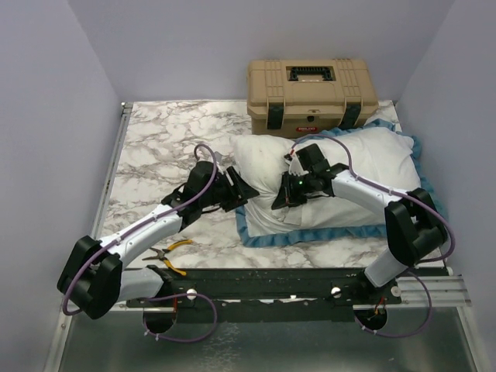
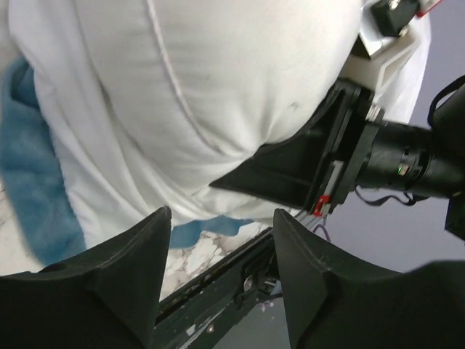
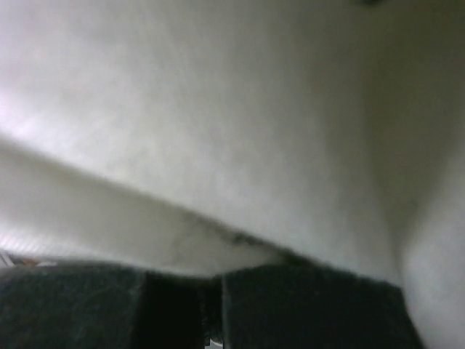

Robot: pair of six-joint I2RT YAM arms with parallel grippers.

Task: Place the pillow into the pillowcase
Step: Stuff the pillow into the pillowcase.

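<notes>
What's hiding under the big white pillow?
The pillowcase lies under the pillow. Its blue frilled edge and some of its white cloth peek out around the pillow, on the marble table. Its middle is covered, so any pattern cannot be seen.

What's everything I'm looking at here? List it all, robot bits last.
pillow: one, white, right of centre, on the pillowcase
pillowcase: one, white with blue frill, under the pillow
toolbox: one, tan, back of the table
pliers: one pair, yellow handles, near the left arm
table: one, grey-veined marble, under everything
left arm: one, white and black, jaws open beside the pillow
right arm: one, white and black, jaws shut against the pillow
</notes>
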